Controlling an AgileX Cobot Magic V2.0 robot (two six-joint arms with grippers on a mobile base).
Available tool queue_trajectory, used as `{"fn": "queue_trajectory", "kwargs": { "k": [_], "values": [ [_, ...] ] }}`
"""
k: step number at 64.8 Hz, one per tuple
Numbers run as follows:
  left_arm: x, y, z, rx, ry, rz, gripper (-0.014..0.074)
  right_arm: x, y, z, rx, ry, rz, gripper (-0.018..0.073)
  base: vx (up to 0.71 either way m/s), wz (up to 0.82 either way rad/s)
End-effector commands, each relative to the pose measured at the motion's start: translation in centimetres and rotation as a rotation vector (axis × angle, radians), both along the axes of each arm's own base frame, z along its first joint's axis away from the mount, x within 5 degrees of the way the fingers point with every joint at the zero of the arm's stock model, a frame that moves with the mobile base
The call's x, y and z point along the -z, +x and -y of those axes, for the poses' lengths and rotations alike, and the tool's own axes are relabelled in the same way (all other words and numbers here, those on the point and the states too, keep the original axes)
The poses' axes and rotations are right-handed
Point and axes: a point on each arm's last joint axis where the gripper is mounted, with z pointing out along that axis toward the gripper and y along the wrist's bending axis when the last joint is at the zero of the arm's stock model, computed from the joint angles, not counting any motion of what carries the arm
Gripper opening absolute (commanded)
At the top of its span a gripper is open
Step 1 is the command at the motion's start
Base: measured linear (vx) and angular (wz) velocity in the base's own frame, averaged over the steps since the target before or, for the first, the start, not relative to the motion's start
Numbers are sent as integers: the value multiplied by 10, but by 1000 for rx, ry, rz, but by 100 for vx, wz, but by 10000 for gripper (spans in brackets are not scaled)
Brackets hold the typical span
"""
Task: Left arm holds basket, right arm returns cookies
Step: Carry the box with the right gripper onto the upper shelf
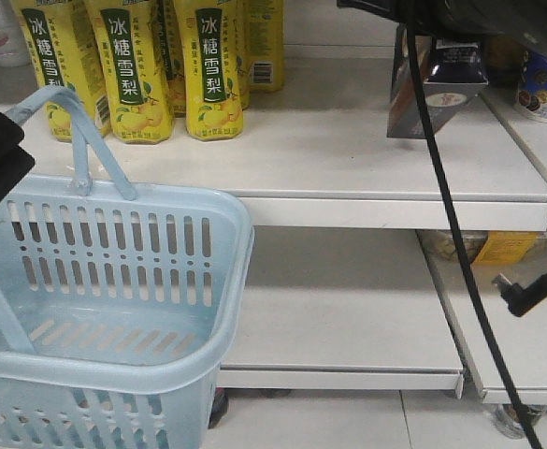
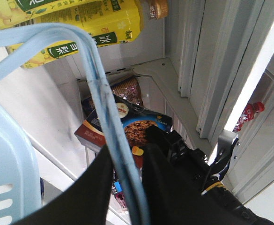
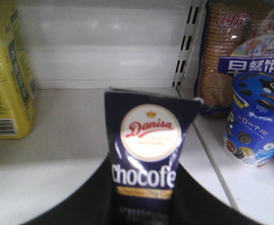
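The white shelf [image 1: 348,159] fills the front view, and below it at the left hangs the pale blue basket [image 1: 114,271], empty. Its loop handle [image 2: 104,93] passes between the fingers of the left gripper [image 2: 127,178], which are closed on it. A row of yellow bottles [image 1: 128,65] printed 冰糖雪梨 stands at the back left of the upper board. The cookies [image 1: 441,89] are well apart from the basket, over the right end of that board. They are clamped in the right gripper [image 3: 144,206], whose dark fingers close narrowly on the box's near end. The box's long axis runs straight out from the gripper, with its far end toward the board. Whether that end touches the board cannot be told. It faces the bare gap between the bottles on the left and a blue tub [image 3: 254,126] on the right, so setting it down looks like the next step. The navy face reads "Danisa" on a round white badge above "chocofe". A pack behind the tub shows 早餐饼.
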Motion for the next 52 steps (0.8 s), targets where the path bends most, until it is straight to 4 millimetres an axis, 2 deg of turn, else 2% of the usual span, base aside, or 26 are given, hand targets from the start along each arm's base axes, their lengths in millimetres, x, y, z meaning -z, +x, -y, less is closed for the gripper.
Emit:
{"fn": "queue_trajectory", "kwargs": {
  "k": [1,15,31,40,52],
  "values": [
    [-8,4,-2,-39,-18,7,-6,-14,11,5,-27,-15,125,149,0,0],
    [-8,4,-2,-39,-18,7,-6,4,29,-5,-19,-25,94,149,0,0],
    [-8,4,-2,-39,-18,7,-6,11,28,-5,14,-15,29,149,0,0],
    [-8,4,-2,-39,-18,7,-6,4,18,-6,1,-10,48,149,0,0],
    [-8,4,-2,-39,-18,7,-6,-13,-6,-16,-44,-19,121,149,0,0]
  ]
}}
